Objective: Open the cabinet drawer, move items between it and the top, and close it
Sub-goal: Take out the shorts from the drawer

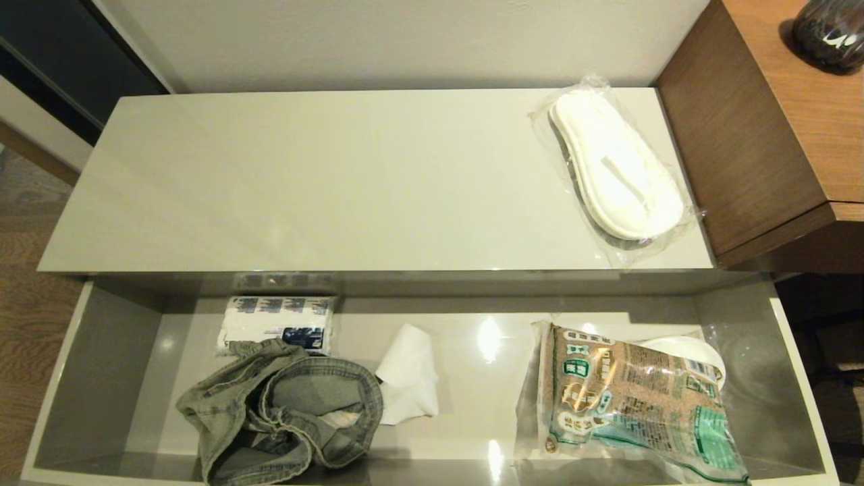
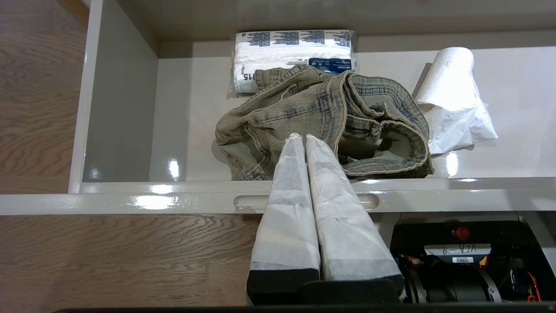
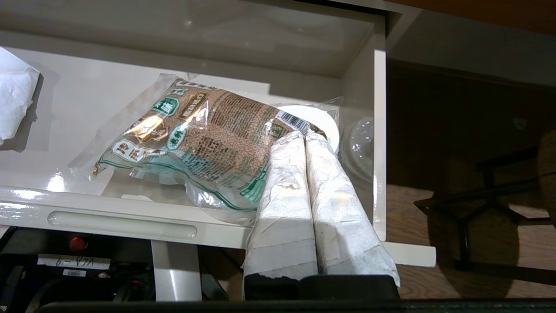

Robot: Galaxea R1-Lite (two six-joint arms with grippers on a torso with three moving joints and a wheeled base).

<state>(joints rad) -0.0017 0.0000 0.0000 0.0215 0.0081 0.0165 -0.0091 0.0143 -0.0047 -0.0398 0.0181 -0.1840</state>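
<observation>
- The cabinet drawer is pulled out wide. So the opening part looks done.
- The top is a long shiny cream slab behind the drawer. Most of it has nothing on it.
- The slippers, white and wrapped in clear plastic, lie on the top near its right end, just beside the brown wooden desk. I think they were meant to go up there, so that half of the swap may be done, but I cannot be sure.
- The denim garment sits crumpled in the left part of the drawer, near the front wall. It has not gone up to the top. That move looks like it is left to do.
- A brown-and-green food packet lies in the right part of the drawer, partly over a white round thing that I cannot name.
- A blue-and-white paper pack is at the back left, touching the denim. A white tissue roll lies just beside the denim, to its right.
- The left gripper has its two fingers pressed together with nothing between them. It hangs above the drawer's front edge, pointing at the denim.
- The right gripper is also pinched closed and holds nothing. It hangs over the front right of the drawer, near the food packet.
- Left to do, I think: lift the denim onto the top, then push the drawer in.
</observation>
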